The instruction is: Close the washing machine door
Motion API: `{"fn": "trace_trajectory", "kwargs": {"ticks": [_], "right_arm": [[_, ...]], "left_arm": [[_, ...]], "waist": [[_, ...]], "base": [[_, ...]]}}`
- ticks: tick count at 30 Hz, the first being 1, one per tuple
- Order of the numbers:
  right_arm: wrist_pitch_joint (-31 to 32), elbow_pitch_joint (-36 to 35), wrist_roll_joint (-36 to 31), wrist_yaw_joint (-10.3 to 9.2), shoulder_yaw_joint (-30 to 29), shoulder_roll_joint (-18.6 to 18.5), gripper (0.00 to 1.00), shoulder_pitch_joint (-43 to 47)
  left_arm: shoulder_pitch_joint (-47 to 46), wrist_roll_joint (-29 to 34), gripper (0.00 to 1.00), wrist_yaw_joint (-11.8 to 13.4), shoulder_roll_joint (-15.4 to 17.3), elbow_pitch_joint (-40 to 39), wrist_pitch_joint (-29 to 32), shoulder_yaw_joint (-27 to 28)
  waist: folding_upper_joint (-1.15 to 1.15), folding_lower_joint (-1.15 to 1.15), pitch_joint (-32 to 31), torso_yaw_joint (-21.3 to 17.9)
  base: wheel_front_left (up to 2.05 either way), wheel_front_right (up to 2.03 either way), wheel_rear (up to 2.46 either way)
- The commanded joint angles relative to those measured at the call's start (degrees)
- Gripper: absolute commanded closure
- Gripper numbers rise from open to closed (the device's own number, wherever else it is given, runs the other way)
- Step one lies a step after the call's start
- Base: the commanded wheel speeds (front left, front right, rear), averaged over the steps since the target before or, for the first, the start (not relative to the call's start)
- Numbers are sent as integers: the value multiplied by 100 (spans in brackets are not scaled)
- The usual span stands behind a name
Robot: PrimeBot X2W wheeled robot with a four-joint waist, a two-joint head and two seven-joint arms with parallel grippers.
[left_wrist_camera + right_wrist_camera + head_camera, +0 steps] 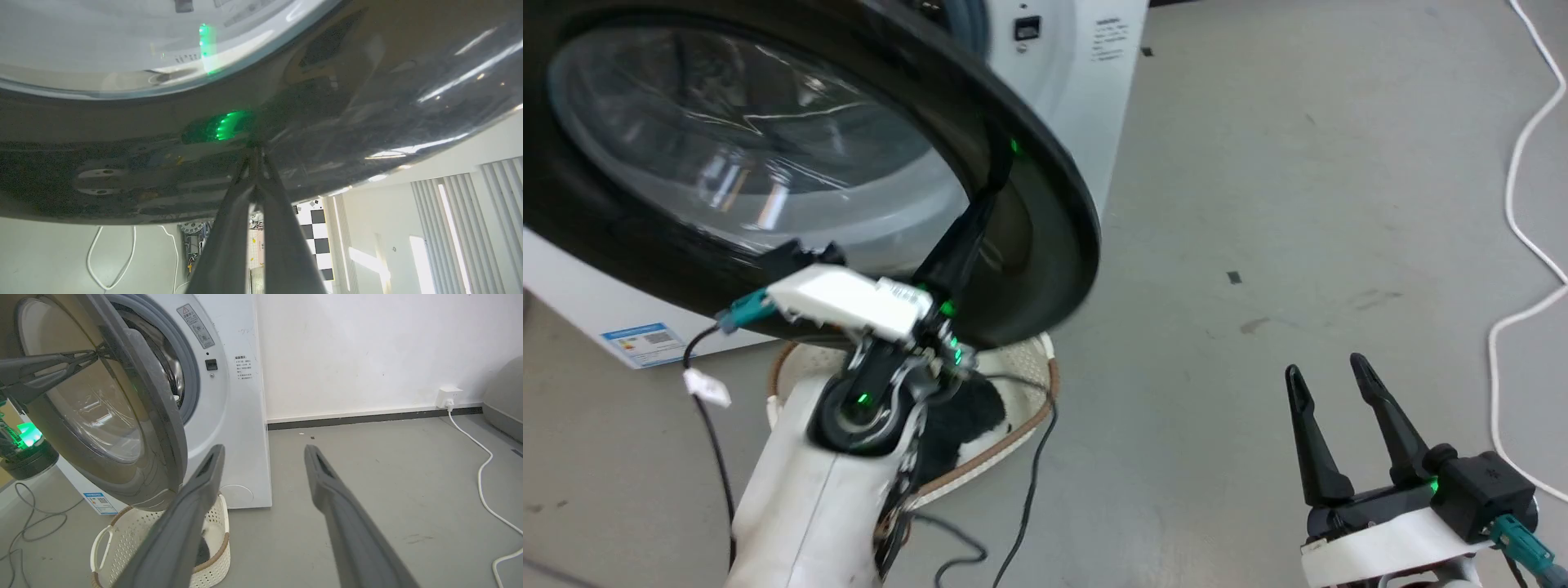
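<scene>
Pressing left claw (1001, 167), pinched shut, against glossy black rim of half-open round washing machine door (1054, 245); holding right claw (1327, 371) spread wide above smooth grey floor (1258, 163).

Robot test lab, calib checkerboard (314, 228), bare grey floor (1298, 204), loose cables (1509, 204), washer (241, 416)

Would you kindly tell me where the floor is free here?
Free: the grey floor between the washing machine and the white cable, ahead of the right tool. Crowded: beneath the washing machine door, with basket, left forearm and dark cables.
</scene>
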Motion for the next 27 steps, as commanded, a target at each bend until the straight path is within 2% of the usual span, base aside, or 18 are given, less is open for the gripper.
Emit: {"fn": "trace_trajectory", "kwargs": {"ticks": [1,8,13,19,21,25,27], "right_arm": [[-59,25,-21,3,13,29,0,-79],[-92,91,-32,3,2,49,0,-94],[-105,121,-51,3,-19,49,0,-47],[-101,150,-40,3,-22,-15,0,44],[-109,132,-77,3,-59,-42,0,72],[-119,132,-50,3,-113,-26,0,173],[-122,117,-38,3,-89,-37,0,219]], "left_arm": [[-216,-4,100,-65,-5,130,-142,-106],[-643,-42,100,-177,-5,806,-625,-455],[-413,186,100,-214,109,775,-669,-562],[400,1187,100,-218,822,-66,-664,-1255],[658,1628,100,-218,1152,-240,-699,-1531],[977,3127,100,-209,1919,-395,-1287,-2068],[1083,3836,100,-93,2187,-450,-1706,-2225]], "waist": [[0,0,44,-69],[0,0,-39,-11],[0,0,-209,247],[0,0,-507,654],[0,0,-617,803],[0,0,-843,1061],[0,0,-944,1186]], "base": [[0,0,0],[0,0,0],[0,0,0],[0,0,0],[0,0,0],[0,0,0],[0,0,0]]}}
